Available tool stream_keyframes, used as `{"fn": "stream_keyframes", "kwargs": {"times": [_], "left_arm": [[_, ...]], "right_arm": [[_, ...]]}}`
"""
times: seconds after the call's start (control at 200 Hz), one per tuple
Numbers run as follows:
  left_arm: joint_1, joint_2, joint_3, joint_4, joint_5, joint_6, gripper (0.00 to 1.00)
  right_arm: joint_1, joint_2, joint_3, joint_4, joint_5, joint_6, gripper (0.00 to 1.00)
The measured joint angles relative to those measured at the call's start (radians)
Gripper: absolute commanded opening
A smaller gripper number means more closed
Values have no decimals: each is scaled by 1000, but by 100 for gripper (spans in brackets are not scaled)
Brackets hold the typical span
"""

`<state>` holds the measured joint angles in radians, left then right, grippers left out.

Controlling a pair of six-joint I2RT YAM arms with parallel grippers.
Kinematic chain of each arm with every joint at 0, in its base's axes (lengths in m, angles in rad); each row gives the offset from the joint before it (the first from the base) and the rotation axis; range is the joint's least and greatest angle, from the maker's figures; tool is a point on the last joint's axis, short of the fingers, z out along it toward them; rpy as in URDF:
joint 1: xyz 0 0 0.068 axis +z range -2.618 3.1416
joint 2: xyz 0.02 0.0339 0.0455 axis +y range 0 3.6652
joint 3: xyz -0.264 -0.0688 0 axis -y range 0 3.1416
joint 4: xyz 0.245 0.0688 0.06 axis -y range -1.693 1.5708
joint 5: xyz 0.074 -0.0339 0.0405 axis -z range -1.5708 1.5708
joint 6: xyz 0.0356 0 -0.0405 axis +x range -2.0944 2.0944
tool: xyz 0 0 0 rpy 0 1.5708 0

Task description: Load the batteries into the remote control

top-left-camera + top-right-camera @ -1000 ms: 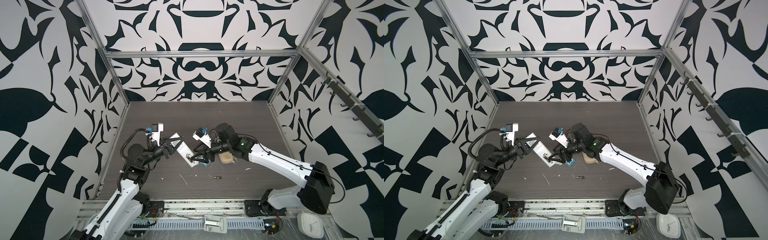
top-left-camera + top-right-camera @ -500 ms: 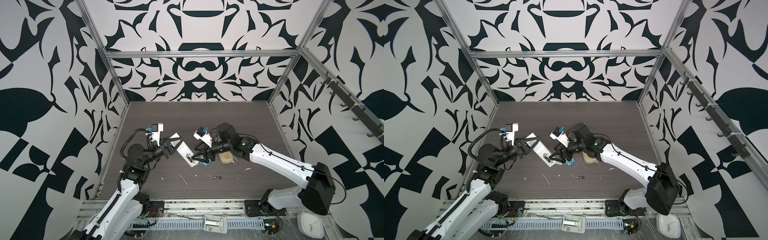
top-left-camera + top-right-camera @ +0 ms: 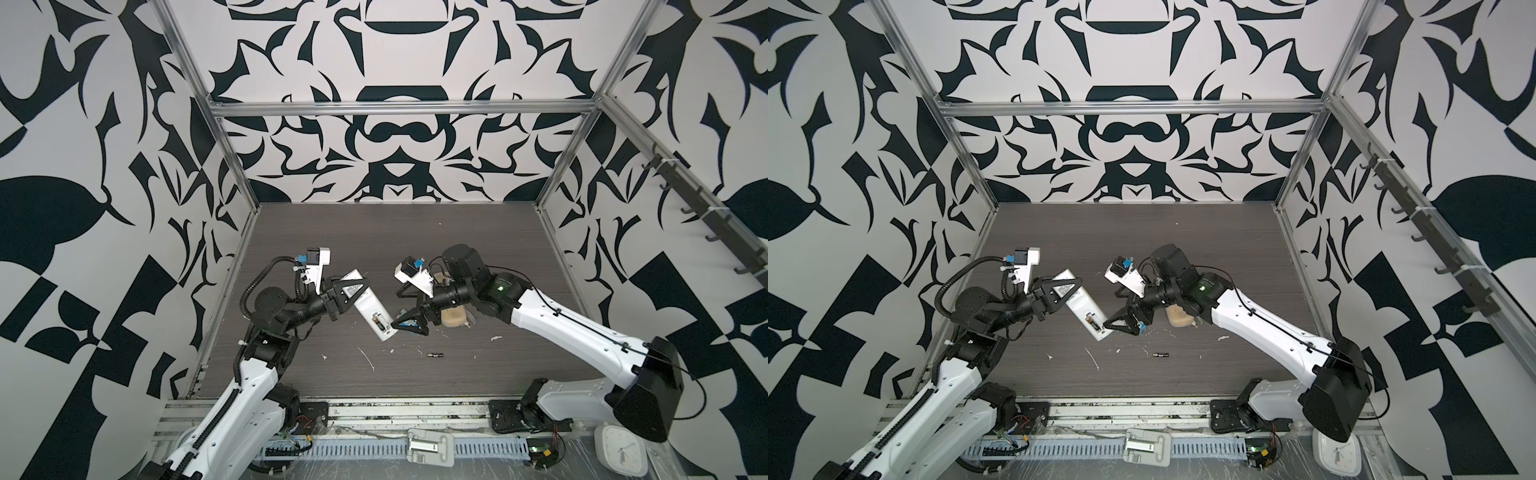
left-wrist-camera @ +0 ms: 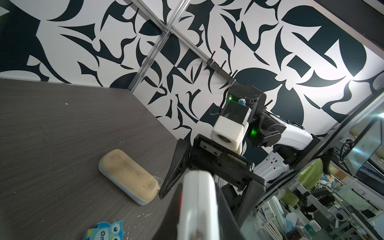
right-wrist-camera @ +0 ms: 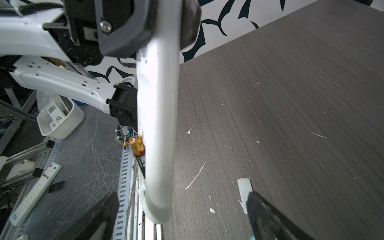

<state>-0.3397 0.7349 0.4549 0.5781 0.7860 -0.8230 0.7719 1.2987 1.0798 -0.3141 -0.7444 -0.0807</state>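
Note:
My left gripper (image 3: 353, 291) is shut on the white remote control (image 3: 370, 309), holding it tilted above the table with its open back up. One battery (image 3: 376, 320) sits in the compartment. In the right wrist view this battery (image 5: 138, 149) shows its copper end standing proud of the remote control (image 5: 158, 124). My right gripper (image 3: 409, 326) is open at the remote's lower end, its fingers spread on either side and touching nothing. A second battery (image 3: 435, 355) (image 3: 1160, 355) lies loose on the table in front of that gripper.
A tan oblong case (image 3: 453, 316) (image 4: 128, 176) lies under the right wrist. A blue owl block (image 4: 105, 230) sits near it. White scraps (image 3: 368, 359) dot the front of the table, and a small white flat piece (image 5: 244, 191) lies by one right finger.
My right gripper's jaws have spread wide at the remote's lower end. The left gripper and the remote have not moved.

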Motion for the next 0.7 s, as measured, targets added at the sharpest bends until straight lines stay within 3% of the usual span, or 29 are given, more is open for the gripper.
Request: {"fn": "stream_keyframes", "kwargs": {"times": [0.325, 0.7], "left_arm": [[0, 24, 25, 0, 37, 0, 0], [0, 57, 41, 8, 98, -16, 0]], "right_arm": [[0, 109, 69, 64, -118, 78, 100], [7, 116, 69, 113, -196, 109, 100]]}}
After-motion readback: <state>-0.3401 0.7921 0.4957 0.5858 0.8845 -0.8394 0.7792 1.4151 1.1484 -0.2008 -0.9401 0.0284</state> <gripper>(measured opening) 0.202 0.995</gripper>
